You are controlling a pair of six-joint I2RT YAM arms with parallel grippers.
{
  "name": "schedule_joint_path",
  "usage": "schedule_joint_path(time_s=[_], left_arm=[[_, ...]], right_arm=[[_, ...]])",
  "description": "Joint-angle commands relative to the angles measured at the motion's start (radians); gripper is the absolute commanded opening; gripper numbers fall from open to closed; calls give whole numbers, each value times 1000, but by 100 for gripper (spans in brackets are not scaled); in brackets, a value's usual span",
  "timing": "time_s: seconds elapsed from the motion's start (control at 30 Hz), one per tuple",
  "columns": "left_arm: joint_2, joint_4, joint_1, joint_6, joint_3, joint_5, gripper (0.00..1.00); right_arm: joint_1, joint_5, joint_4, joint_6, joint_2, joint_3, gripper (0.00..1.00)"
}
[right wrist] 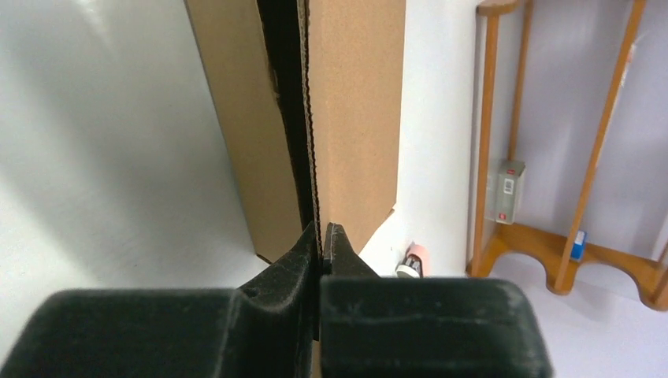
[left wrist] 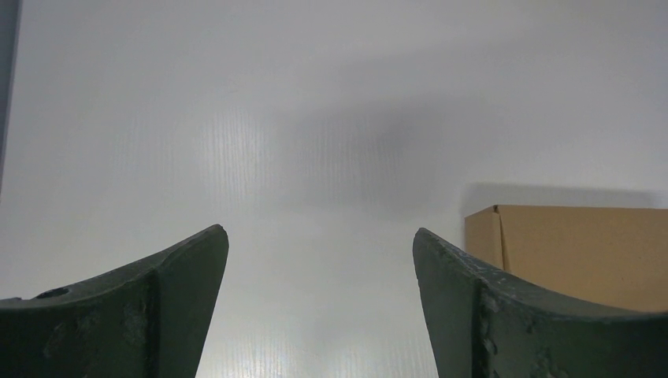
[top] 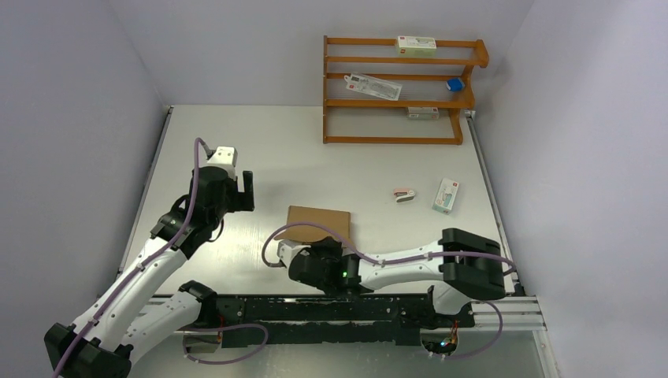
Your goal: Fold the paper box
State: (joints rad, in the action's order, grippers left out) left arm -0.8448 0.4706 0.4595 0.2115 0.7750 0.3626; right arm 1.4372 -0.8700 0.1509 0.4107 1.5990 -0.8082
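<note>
The paper box [top: 317, 219] is plain brown cardboard in the middle of the table. In the right wrist view it [right wrist: 354, 110] stands as a slim carton with a dark gap between two panels. My right gripper [right wrist: 323, 235] is shut on the near edge of one cardboard panel; in the top view it [top: 321, 250] sits at the box's near side. My left gripper [top: 236, 191] is open and empty, left of the box and apart from it. In the left wrist view the gripper [left wrist: 321, 236] has its jaws wide apart, with the box's corner [left wrist: 567, 248] at the right.
A wooden shelf rack [top: 398, 90] stands at the back right and holds small white cartons. A small white printed carton [top: 447, 194] and a small pink and white object [top: 403, 194] lie on the table right of the box. Grey walls enclose the table.
</note>
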Motion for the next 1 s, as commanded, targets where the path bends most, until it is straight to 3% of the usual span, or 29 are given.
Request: schedule_joint_path(time_s=[0.0,0.17,0.33,0.5,0.7,0.97], left_arm=[[19,-6,-12,-9,-6,15,91],[29,-7,-15,-8,-10,11,91],[30,-7,-16,-8,-13,1,91],[27,-7,-18,-6,-19,-10,91],[9,-3,-18,10,-18,-41,91],[-19,-33,-18,189,-69,-327,87]], right_arm=[[-15,142,149,-43,-72,-77,0],[-36,267,219,-49,-108,-126,0],[-32,226,185,-47,-40,-111,1],[-28,234,92,-80,13,-48,18],[-23,276,105,-124,12,-51,55],[-25,363,158,-206,-127,-61,82]])
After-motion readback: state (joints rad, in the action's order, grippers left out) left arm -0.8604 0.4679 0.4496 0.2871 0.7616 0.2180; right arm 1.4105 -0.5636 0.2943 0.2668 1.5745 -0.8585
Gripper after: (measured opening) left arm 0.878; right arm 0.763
